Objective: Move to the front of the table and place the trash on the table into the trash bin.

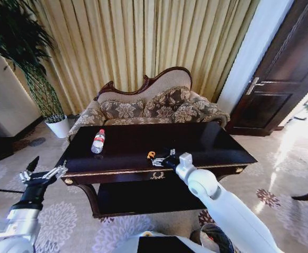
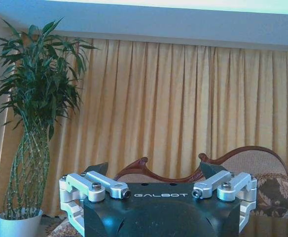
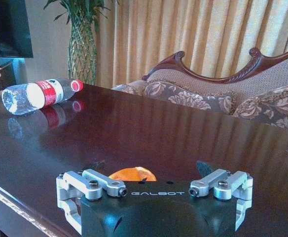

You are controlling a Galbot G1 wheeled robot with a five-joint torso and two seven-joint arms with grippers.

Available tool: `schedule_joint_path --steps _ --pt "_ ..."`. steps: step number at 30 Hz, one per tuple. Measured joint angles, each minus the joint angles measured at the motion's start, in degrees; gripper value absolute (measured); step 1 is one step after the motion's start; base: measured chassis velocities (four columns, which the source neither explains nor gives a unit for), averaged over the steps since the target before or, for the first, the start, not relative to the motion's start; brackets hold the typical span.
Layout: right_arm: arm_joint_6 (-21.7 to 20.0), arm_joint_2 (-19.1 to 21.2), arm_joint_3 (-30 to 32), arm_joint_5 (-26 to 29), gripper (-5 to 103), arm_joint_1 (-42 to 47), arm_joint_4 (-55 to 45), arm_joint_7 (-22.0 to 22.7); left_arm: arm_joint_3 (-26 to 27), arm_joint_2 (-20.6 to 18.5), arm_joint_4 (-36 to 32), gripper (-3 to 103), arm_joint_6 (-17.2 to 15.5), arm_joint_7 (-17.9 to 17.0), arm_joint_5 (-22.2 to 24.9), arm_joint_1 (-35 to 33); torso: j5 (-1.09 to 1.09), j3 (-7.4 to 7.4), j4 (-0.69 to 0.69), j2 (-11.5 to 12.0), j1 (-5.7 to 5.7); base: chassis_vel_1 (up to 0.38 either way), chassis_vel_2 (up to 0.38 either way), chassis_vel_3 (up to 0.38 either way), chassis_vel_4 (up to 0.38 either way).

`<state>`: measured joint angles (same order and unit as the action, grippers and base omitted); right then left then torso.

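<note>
The dark glossy table (image 1: 217, 145) stands in front of me. A clear bottle (image 1: 98, 141) with a red cap lies on its left part, also seen as the bottle (image 3: 40, 95) on its side. A small orange scrap (image 1: 151, 155) rests near the front edge. My right gripper (image 1: 162, 159) hovers low over the tabletop right by it, open. At the wrist, the orange scrap (image 3: 132, 174) lies between the spread fingers of the right gripper (image 3: 150, 167). My left gripper (image 1: 40, 171) hangs open off the table's left front corner, and the left gripper (image 2: 155, 169) faces the curtain.
A patterned sofa (image 1: 154, 108) stands close behind the table. A potted plant (image 1: 56, 124) is at the far left and a dark door (image 1: 280, 74) at the right. A dark round object (image 1: 215, 238) sits partly hidden under my right arm. Carpet surrounds the table.
</note>
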<state>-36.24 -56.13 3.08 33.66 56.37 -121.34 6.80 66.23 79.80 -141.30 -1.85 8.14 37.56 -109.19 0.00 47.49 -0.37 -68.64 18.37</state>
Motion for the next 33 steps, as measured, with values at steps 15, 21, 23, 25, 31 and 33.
schedule_joint_path --steps 15,21,23,25,31,33 --pt "-0.3 0.0 -1.5 -1.0 100 0.2 1.5 0.0 -0.1 0.7 -0.1 100 0.0 0.0 -0.1 -0.1 0.0 0.0 -0.01 0.0 0.0 0.0 0.0 0.0 0.0" --pt "-0.3 -0.3 -2.0 -1.2 100 0.0 2.2 0.0 0.3 0.9 -0.2 100 0.1 0.0 -0.1 -0.4 0.0 0.0 -0.01 0.0 0.0 0.0 0.0 0.0 0.0" --pt "-0.2 -0.5 -2.1 -1.7 100 0.2 2.7 0.0 0.3 0.9 -0.3 100 0.1 0.0 -0.1 -0.5 0.0 0.0 -0.01 0.0 0.0 0.0 0.0 0.0 0.0" --pt "-0.1 -0.6 -2.1 -2.0 101 0.6 2.9 0.0 0.3 0.8 -0.3 100 0.2 0.0 -0.1 -0.5 0.0 0.0 -0.01 0.0 0.0 0.0 0.0 0.0 0.0" --pt "0.2 -0.8 -1.9 -2.3 80 0.8 3.2 0.0 0.2 0.8 -0.4 100 0.2 0.0 -0.1 -0.5 0.0 0.0 -0.01 0.0 0.0 0.0 0.0 0.0 0.0" --pt "0.3 -0.9 -1.8 -2.3 80 0.8 3.3 0.0 0.2 0.8 -0.4 100 0.2 0.0 -0.1 -0.5 0.0 0.0 -0.01 0.0 0.0 0.0 0.0 0.0 0.0"
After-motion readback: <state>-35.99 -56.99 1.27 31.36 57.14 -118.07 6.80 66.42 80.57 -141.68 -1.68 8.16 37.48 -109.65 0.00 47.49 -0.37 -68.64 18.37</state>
